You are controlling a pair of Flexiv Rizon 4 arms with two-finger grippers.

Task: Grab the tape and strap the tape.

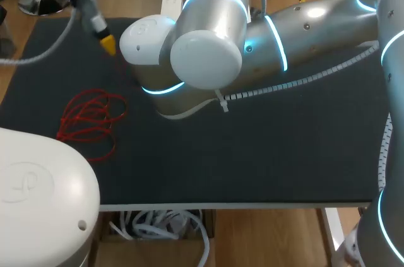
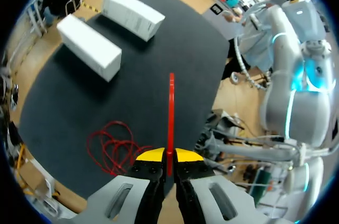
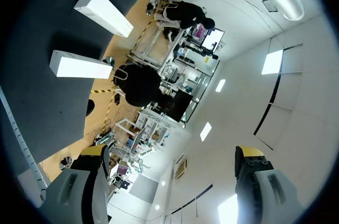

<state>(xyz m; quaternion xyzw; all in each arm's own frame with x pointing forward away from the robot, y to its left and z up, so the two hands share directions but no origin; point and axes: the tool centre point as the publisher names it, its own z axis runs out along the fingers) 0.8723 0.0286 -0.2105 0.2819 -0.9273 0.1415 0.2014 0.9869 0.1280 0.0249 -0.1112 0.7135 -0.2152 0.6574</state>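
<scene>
A thin red tape strip (image 2: 171, 113) sticks straight out ahead of my left gripper (image 2: 169, 155), which is shut on its near end. In the head view my left gripper (image 1: 108, 43) hangs over the far left of the black mat. A loose coil of red cord (image 1: 90, 118) lies on the mat below and beside that gripper, and the red cord (image 2: 112, 148) also shows in the left wrist view. My right gripper (image 3: 171, 151) stands wide open with nothing between its fingers, pointing level and away from the table. In the head view it is out of the picture.
Two white boxes (image 2: 89, 46) (image 2: 132, 14) lie on the far part of the black mat (image 1: 252, 153); one white box (image 1: 171, 3) shows in the head view. My right arm's bulky elbow (image 1: 205, 52) and its cable chain (image 1: 303, 81) hang over the mat's middle.
</scene>
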